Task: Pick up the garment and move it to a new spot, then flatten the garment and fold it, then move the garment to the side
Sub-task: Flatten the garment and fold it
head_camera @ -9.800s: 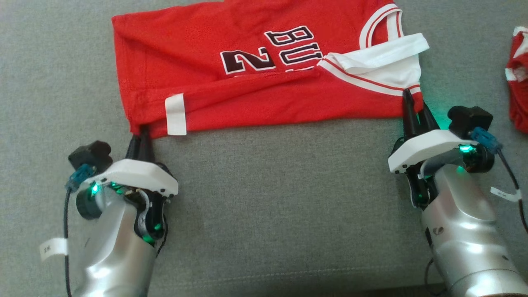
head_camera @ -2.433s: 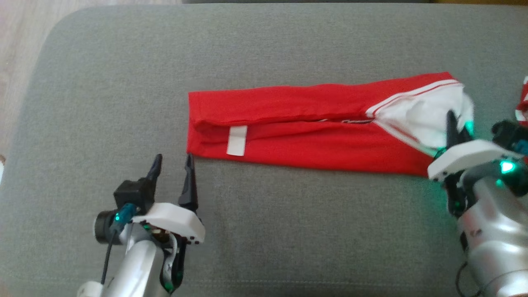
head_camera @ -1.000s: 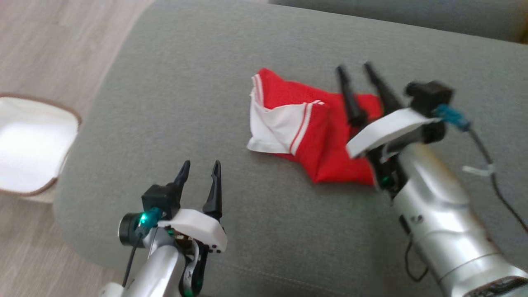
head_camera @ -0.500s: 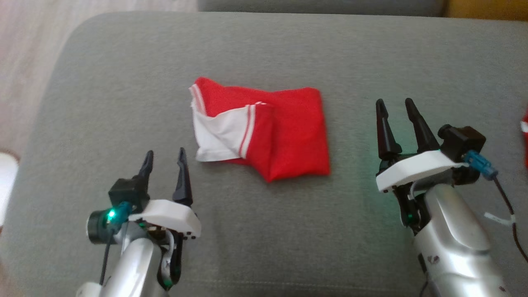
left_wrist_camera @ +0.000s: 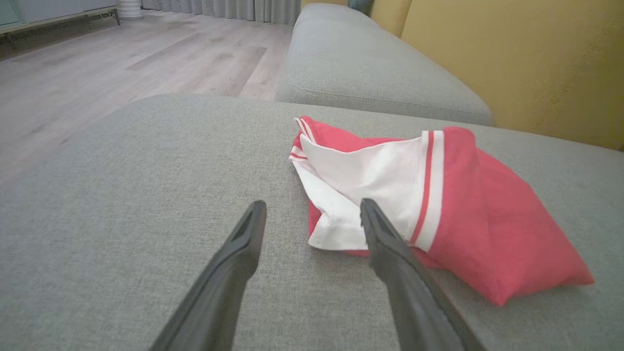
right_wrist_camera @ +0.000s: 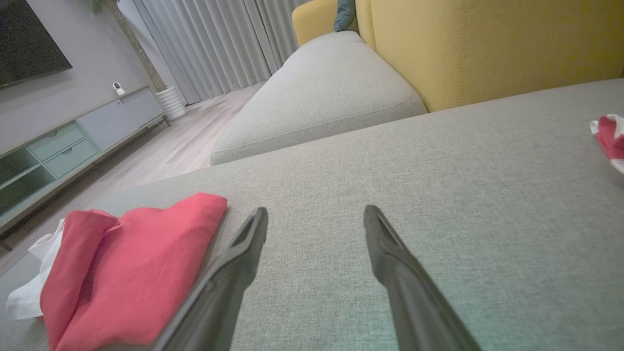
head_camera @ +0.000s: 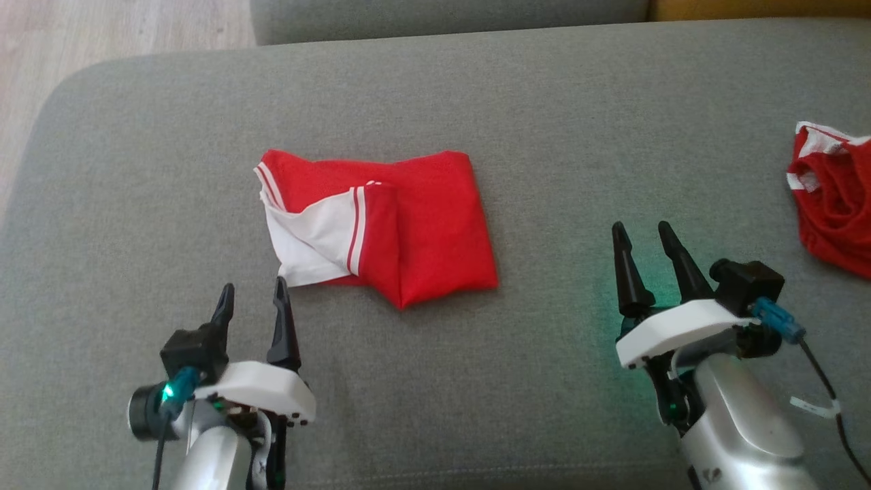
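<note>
Withdrawn from garment (head_camera: 422,224), right end effector (head_camera: 638,228) stands wide; left end effector (head_camera: 253,286) wide too.

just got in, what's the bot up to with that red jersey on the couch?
The red-and-white garment lies folded into a compact bundle on the grey couch cushion, with nothing gripping it. Both grippers are open and empty: the left gripper sits close by the bundle's white corner, the right gripper well off to its other side. A second red garment lies crumpled at the cushion's far right. Folding looks done; moving it aside looks like what's left.
</note>
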Motion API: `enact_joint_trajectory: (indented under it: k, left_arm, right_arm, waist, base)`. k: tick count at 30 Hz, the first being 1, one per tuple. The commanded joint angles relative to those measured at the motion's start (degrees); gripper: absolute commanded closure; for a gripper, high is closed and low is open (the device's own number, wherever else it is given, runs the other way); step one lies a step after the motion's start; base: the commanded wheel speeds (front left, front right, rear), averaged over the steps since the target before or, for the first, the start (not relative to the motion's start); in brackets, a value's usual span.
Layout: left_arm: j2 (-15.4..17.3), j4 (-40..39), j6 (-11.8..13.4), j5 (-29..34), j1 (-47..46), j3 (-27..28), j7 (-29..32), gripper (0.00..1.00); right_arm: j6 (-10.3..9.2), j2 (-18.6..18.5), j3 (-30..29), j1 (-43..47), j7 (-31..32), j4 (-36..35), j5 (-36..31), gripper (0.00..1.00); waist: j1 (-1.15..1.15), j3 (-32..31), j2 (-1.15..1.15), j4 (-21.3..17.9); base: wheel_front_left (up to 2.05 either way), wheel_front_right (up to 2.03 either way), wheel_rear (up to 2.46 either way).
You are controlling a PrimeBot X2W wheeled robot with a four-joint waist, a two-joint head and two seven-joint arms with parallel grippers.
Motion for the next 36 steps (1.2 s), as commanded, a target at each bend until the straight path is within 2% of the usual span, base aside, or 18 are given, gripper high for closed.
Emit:
enact_joint_trajectory:
  k: [1,7,14,15,16,20,28,31,36]
  left_arm:
    - [0.5,-2.25,0.27,-0.06,-1.73,1.94,-0.35,0.0]
    - [0.5,-2.64,0.07,-0.73,-2.72,0.43,-0.35,0.0]
    - [0.5,-2.52,0.05,-1.51,-3.86,-1.65,-0.35,0.0]
    - [0.5,-2.69,0.14,-1.8,-4.13,-2.17,-0.35,0.0]
    - [0.5,-2.67,0.14,-1.92,-4.17,-2.47,-0.35,0.0]
    - [0.5,-2.99,0.37,-2.45,-4.49,-3.6,-0.35,0.0]
    - [0.5,-3.56,0.58,-3.6,-4.72,-6.48,-0.35,0.0]
    - [0.5,-4.06,0.67,-4.45,-5.64,-7.58,-0.35,0.0]
    - [0.5,-4.98,1.53,-5.21,-6.09,-7.82,-0.35,0.0]
  right_arm:
    - [0.37,0.71,1.06,-1.4,-0.53,-1.36,-0.4,0.0]
    - [0.37,0.71,2.76,-2.69,-0.53,-1.11,-0.67,0.0]
    - [0.37,0.71,7.48,-6.18,-0.53,0.34,0.93,0.0]
    - [0.37,0.71,8.44,-7.59,-0.53,1.07,1.15,0.79]
    - [0.37,0.71,9.1,-8.3,-0.53,1.58,1.3,1.0]
    - [0.37,0.71,10.6,-11.93,-0.53,4.27,1.02,1.0]
    - [0.37,0.71,9.55,-16.14,-0.53,10.43,-0.44,1.0]
    - [0.37,0.71,8.72,-16.99,-0.53,11.64,-0.91,1.0]
    - [0.37,0.71,12.79,-16.66,-0.53,10.63,-0.26,1.0]
  waist:
    - [0.0,0.17,0.0,0.26]
    - [0.0,1.47,0.0,2.56]
    - [0.0,3.54,0.0,8.11]
    - [0.0,4.18,0.0,9.97]
    - [0.0,4.36,0.0,10.88]
    - [0.0,5.98,0.0,14.4]
    - [0.0,8.03,0.0,21.3]
    - [0.0,8.68,0.0,23.09]
    - [0.0,9.08,0.0,23.86]
  base:
    - [0.0,0.0,0.0]
    - [0.0,0.0,0.0]
    - [0.0,0.0,0.0]
    - [0.0,0.0,0.0]
    - [0.0,0.0,0.0]
    - [0.0,0.0,0.0]
    - [0.0,0.0,0.0]
    - [0.0,0.0,0.0]
    - [0.0,0.0,0.0]
